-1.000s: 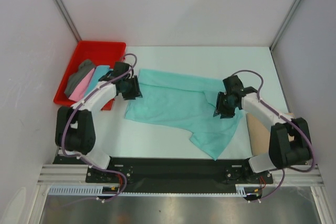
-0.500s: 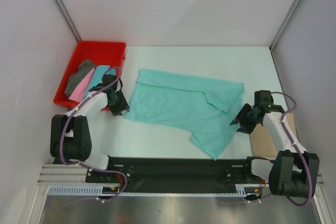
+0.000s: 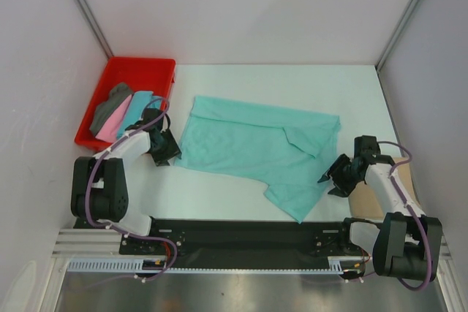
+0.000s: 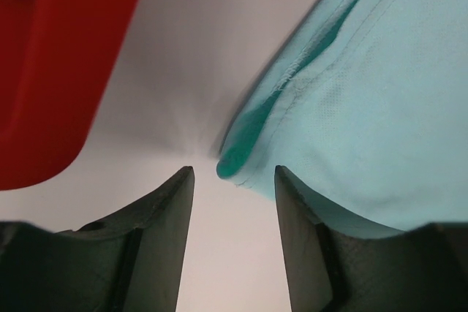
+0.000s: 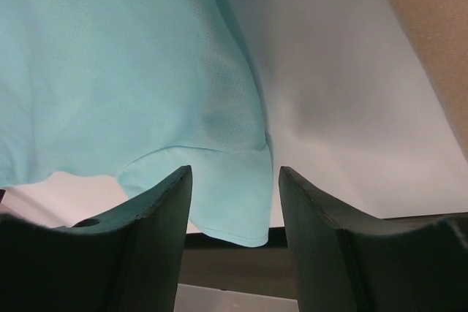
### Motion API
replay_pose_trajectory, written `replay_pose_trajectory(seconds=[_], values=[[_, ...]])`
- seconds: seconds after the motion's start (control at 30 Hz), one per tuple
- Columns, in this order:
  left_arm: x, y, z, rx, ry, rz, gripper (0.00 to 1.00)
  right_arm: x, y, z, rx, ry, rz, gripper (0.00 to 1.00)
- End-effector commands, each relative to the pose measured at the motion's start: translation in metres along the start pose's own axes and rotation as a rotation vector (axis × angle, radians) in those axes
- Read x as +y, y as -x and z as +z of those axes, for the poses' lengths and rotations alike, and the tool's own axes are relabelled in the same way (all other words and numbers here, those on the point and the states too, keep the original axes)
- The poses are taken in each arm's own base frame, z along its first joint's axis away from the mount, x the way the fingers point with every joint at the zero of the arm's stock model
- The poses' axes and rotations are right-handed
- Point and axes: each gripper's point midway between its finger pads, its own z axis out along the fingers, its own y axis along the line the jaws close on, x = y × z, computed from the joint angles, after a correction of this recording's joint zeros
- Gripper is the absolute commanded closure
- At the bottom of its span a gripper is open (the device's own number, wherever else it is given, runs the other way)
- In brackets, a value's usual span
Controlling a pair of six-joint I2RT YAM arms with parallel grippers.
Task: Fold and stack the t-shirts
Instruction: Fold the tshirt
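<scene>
Top external view: mint green t-shirt (image 3: 248, 140) spread on tabletop (image 3: 292, 82)
Left end effector (image 4: 234, 172): jaws apart, empty
Right end effector (image 5: 234, 169): jaws apart, empty

My left gripper (image 3: 171, 154) has only a narrow lane between red tray (image 3: 139, 67) and mint shirt (image 3: 241, 140). My right gripper (image 3: 327, 180): tan shirt (image 3: 360, 201) close on its right. Bare table (image 3: 292, 82) behind the mint shirt is passable.

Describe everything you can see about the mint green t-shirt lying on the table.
The mint green t-shirt is soft knit cloth with stitched hems, lying spread and rumpled across the white table. One flap is folded over near its far right corner, and a tongue trails toward the near edge. The left tool and right tool sit open at its sides, gripping nothing.
</scene>
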Motion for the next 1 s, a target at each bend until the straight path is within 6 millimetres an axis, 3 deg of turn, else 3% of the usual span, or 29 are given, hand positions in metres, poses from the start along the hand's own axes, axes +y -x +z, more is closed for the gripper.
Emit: replay_pose_trajectory(seconds=[0.0, 0.43, 0.67, 0.97], values=[[-0.001, 0.003, 0.005, 0.002, -0.014, -0.022, 0.47, 0.000, 0.001, 0.003, -0.001, 0.003, 0.034, 0.43], [0.004, -0.012, 0.019, 0.057, -0.013, -0.037, 0.51, -0.003, -0.002, 0.015, 0.010, -0.030, 0.030, 0.48], [0.009, -0.012, 0.023, 0.061, 0.009, -0.044, 0.65, -0.009, -0.005, 0.021, -0.002, -0.093, 0.008, 0.50], [0.008, -0.012, 0.025, 0.067, -0.003, -0.048, 0.83, -0.014, 0.006, 0.032, -0.055, -0.120, 0.007, 0.55]])
